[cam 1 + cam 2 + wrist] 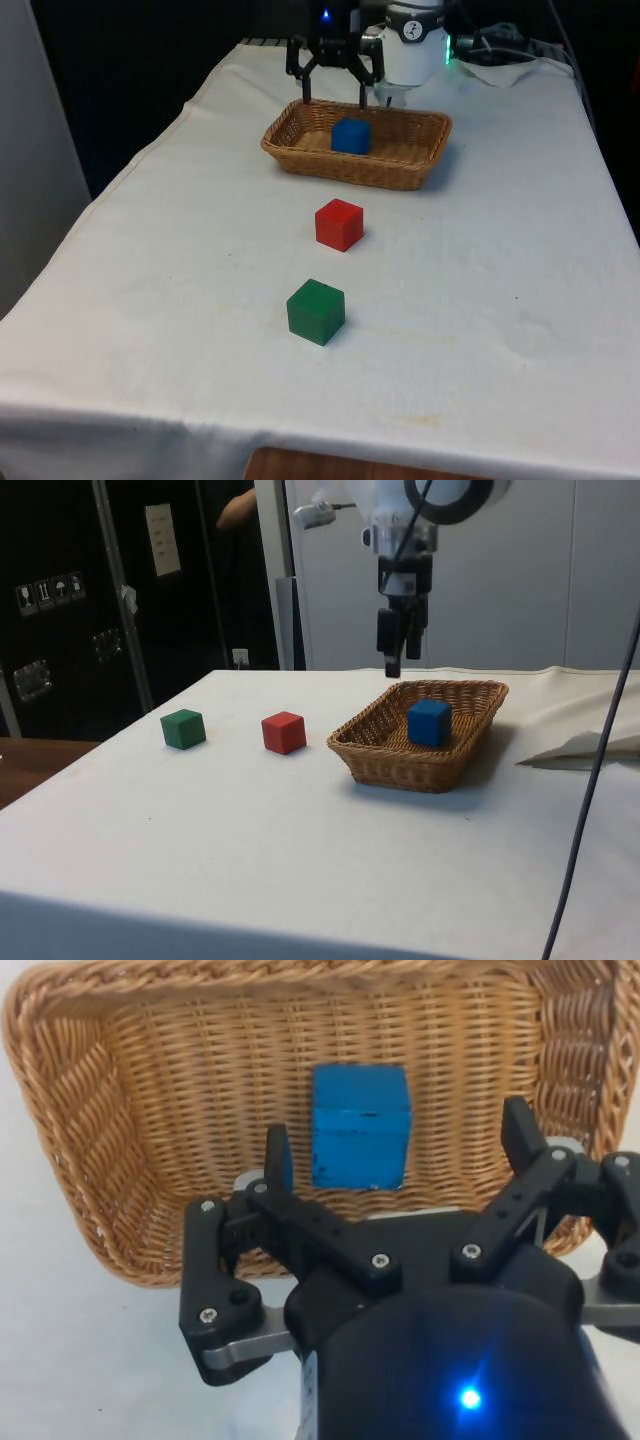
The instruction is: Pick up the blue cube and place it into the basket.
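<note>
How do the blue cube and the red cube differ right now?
Colour: the blue cube is blue, the red cube red.
Place: the blue cube lies inside the wicker basket; the red cube sits on the bare white cloth, between the basket and the green cube.
Gripper: the open gripper hangs just above the basket near the blue cube, far from the red cube.
Shared: both look like similar-sized cubes, neither held.

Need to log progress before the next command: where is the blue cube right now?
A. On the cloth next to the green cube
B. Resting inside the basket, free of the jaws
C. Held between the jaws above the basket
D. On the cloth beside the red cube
B. The blue cube sits on the floor of the basket, while the gripper hangs above with jaws open and nothing between them.
</note>
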